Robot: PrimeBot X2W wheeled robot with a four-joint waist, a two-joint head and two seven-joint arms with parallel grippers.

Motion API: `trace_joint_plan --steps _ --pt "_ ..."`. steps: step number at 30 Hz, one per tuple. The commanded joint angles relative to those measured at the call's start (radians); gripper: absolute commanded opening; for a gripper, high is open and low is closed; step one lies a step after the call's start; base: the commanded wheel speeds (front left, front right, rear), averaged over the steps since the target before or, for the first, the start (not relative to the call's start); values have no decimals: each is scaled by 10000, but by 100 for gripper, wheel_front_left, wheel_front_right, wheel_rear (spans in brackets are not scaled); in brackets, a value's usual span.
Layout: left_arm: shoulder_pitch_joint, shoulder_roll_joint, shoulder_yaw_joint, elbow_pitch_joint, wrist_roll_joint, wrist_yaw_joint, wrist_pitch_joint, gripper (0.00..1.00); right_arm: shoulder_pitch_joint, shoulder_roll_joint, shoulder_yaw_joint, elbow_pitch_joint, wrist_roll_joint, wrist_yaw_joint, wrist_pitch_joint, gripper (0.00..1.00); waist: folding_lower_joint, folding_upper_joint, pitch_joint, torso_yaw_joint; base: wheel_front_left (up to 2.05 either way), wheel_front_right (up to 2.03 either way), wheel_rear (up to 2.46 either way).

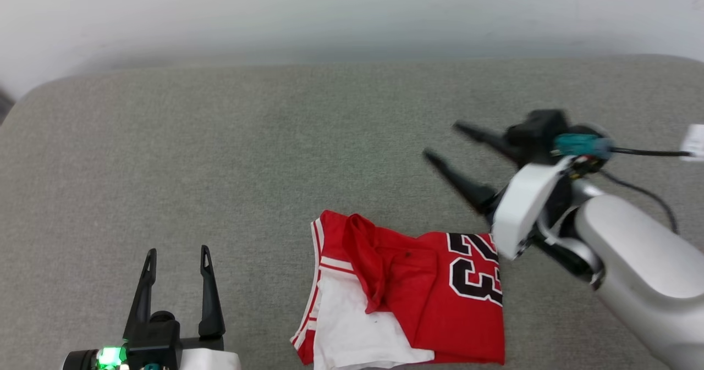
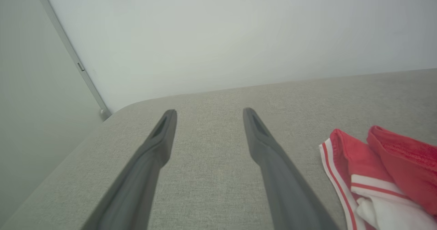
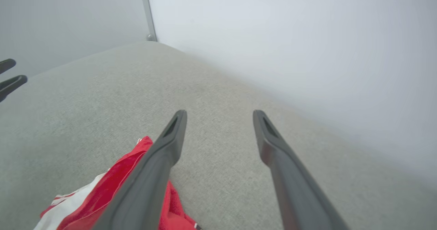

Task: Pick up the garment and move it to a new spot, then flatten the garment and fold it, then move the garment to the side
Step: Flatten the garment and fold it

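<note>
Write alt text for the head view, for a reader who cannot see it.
A folded red and white shirt printed with 23 lies on a grey fabric surface. The right gripper hangs open beyond its upper right corner; the left gripper rests open at lower left.

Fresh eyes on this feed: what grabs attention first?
The red-and-white garment lies roughly folded, "23" print up, low in the head view on the grey padded surface. The right end effector hangs open past its far right corner, holding nothing; the left end effector sits open at lower left, apart from it.
</note>
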Motion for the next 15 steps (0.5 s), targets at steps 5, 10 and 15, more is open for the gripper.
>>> trace_joint_plan --steps 5,10,15 --pt "170 -66 74 -126 -31 -79 -24 100 999 139 -2215 285 -1925 -4 -2116 100 0 0 -333 -257 0 0 0" --pt "274 -158 206 -186 -118 -121 -24 100 2492 756 -4583 183 -3477 -6 -3064 100 0 0 -498 -339 0 0 0" --pt "373 -237 344 -231 -128 -221 -24 100 4070 1545 -6467 -642 -4613 -6 -3210 100 0 0 -581 -385 0 0 0"
